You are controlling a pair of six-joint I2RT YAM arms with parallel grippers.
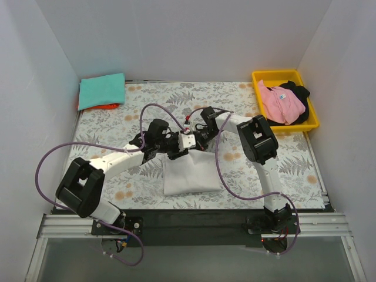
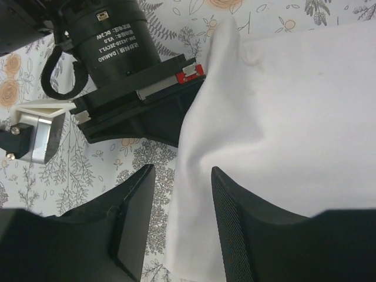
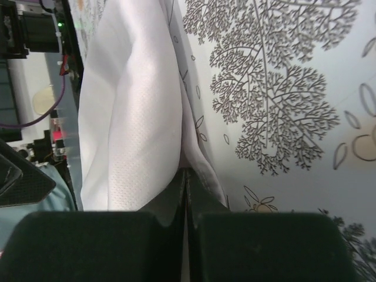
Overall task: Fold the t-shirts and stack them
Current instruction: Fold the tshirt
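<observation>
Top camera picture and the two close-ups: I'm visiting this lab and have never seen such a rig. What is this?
Two robot arms, the left arm and the right arm, are bolted at the near edge. The wide picture looks down from above; each close-up comes from a wrist camera. On the floral table cloth lie a white t-shirt and, far left, a folded teal t-shirt on an orange t-shirt. A yellow bin holds a pink t-shirt and a black t-shirt. The right gripper is shut on the white t-shirt; the left gripper stands open over its edge.
</observation>
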